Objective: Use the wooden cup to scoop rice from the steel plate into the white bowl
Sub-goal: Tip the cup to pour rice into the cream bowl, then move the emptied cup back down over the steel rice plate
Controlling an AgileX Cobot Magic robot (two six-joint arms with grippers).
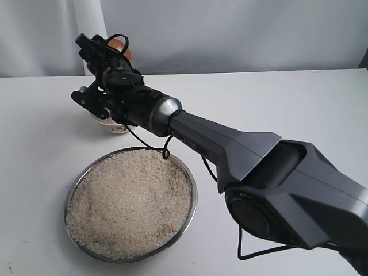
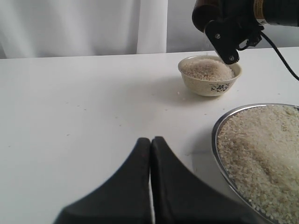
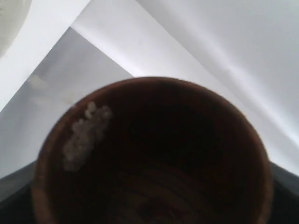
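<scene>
White tabletop, right gripper (image 1: 102, 69) is gripping the wooden cup (image 3: 154, 154) tipped over the heaped white bowl (image 2: 210, 86), pour is looking nearly done with few rice (image 3: 86, 130) grains clinging inside, left gripper (image 2: 150, 154) is idling clenched, next move is likely calling for levelling the cup and dipping it into the steel plate (image 1: 194, 198).

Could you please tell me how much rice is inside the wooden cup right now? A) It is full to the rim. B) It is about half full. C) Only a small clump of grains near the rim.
C: in the right wrist view the wooden cup is dark and bare inside except for a small clump of rice clinging near its rim.
</scene>
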